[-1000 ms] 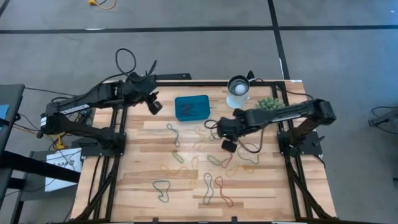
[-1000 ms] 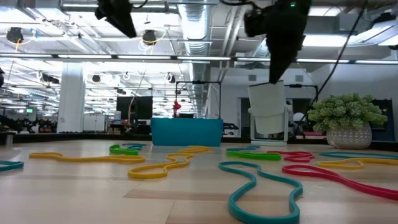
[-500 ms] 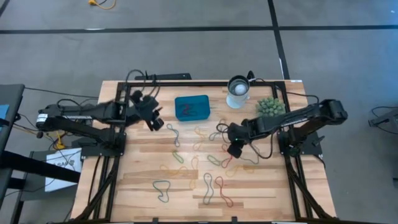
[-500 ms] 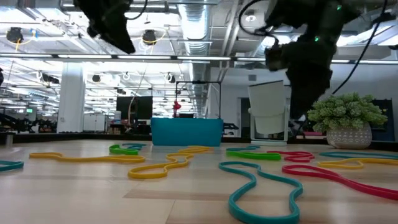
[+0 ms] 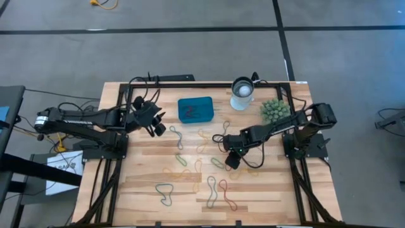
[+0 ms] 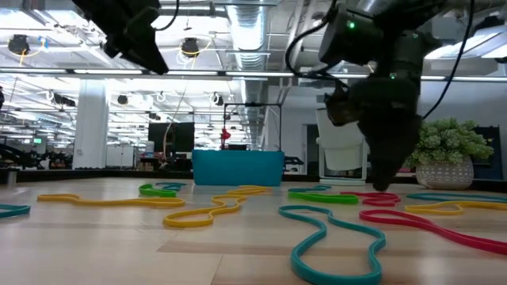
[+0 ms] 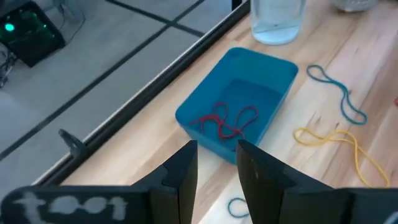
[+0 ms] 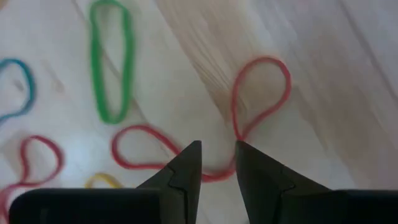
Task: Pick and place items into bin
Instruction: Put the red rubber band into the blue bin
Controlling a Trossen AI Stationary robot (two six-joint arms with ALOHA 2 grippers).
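I see a red rubber band point(image 8: 249, 118) lying diagonally on the worktop point(image 5: 266, 196), centre-right overhead. My right gripper point(image 8: 216, 163) hovers slightly open over it, seemingly empty. Left gripper point(image 7: 216, 163), also narrowly parted, empty, faces the bin point(image 7: 273, 74).

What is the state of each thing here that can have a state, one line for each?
bin: upright on the table, one red band inside.
loose bands: scattered flat on the table, outside the bin.
right gripper: open, low over a red loop, holding nothing.
left gripper: open, empty, raised beside the bin.
white cup: upright.
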